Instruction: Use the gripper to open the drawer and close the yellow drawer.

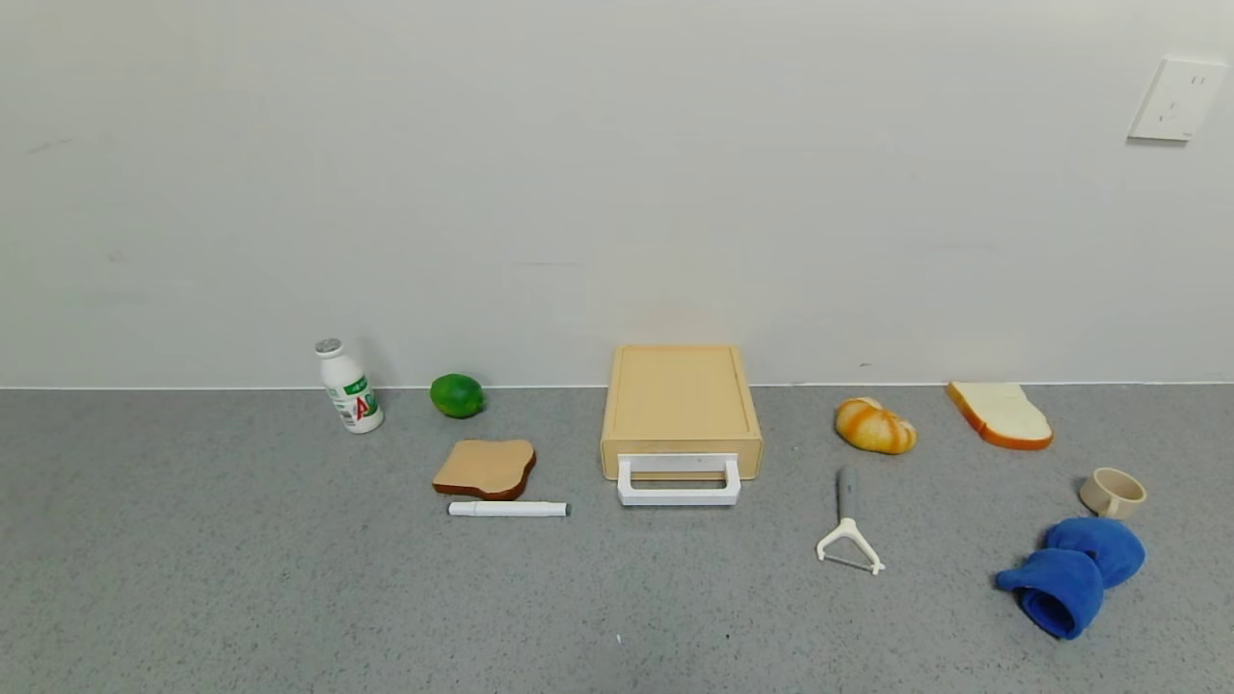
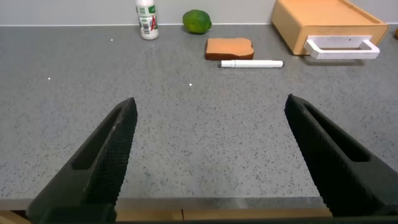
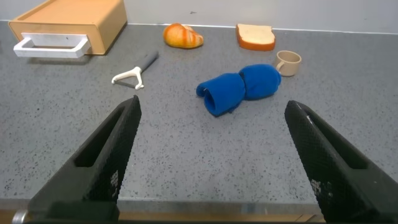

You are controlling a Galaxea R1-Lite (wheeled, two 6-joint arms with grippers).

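Observation:
The pale yellow-tan drawer box [image 1: 680,405] stands against the wall at the middle of the grey counter, its drawer pushed in and its white loop handle [image 1: 679,482] facing me. It also shows in the left wrist view [image 2: 329,25] and the right wrist view [image 3: 68,22]. Neither gripper shows in the head view. My left gripper [image 2: 211,107] is open and empty over the counter's near edge, far from the drawer. My right gripper [image 3: 212,107] is open and empty over the near edge too.
Left of the drawer lie a toast slice [image 1: 485,468], a white marker [image 1: 508,508], a green lime [image 1: 457,395] and a small white bottle [image 1: 349,387]. To its right are a peeler [image 1: 847,525], a bread roll [image 1: 873,425], a white bread slice [image 1: 1000,414], a beige cup [image 1: 1113,493] and a blue cloth [image 1: 1075,572].

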